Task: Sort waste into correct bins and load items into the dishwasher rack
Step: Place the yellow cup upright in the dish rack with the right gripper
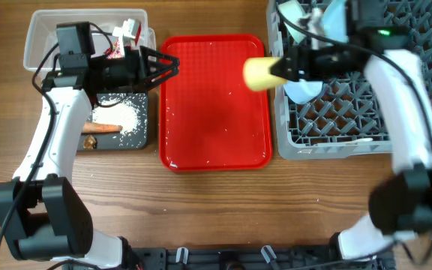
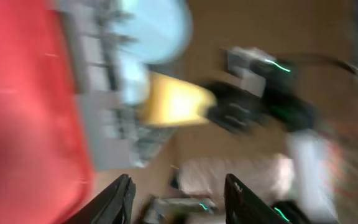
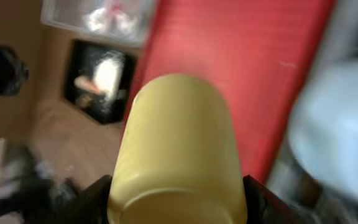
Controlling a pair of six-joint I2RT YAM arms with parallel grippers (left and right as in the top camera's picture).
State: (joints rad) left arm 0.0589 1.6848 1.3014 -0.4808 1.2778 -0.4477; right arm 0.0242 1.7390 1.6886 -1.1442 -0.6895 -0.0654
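Note:
My right gripper is shut on the yellow cup and holds it on its side over the red tray's right edge, beside the grey dishwasher rack. The cup fills the right wrist view. A pale-blue bowl and light-blue plate sit in the rack. My left gripper is open and empty at the tray's left edge. The clear bin holds the red wrapper and white paper. The black bin holds the carrot and rice.
The flat red tray lies between the bins and the rack. The left wrist view is blurred; it shows the tray, the cup and the right arm. Bare wood table lies in front.

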